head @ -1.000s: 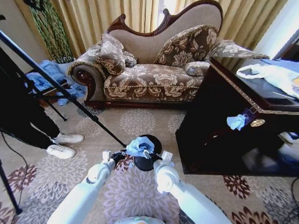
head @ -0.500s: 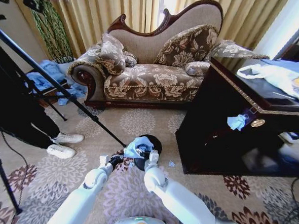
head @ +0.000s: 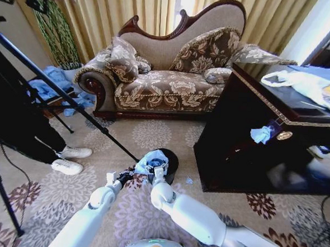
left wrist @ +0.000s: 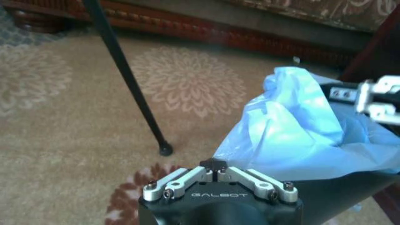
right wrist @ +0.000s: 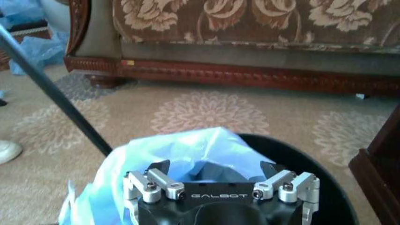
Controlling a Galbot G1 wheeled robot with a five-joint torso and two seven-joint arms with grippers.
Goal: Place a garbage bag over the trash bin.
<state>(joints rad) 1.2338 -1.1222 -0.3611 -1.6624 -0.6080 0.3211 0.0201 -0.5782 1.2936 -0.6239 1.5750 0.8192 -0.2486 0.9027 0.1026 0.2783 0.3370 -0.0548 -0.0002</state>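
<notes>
Patterned carpet, sofa at 12 o'clock. Your garbage bag [head: 152, 161] sits bunched on the trash bin [head: 170, 159]. Left hand [head: 129, 175] pinched on film at 9; right hand [right wrist: 216, 174] spread above. Next, likely: stretch the mouth over the rim.

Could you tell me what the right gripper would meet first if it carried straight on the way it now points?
Probably the garbage bag: the right gripper, jaws open, points into the pale-blue film bunched over the trash bin. Beyond the film would be the bin's inside, though depth is unclear.
</notes>
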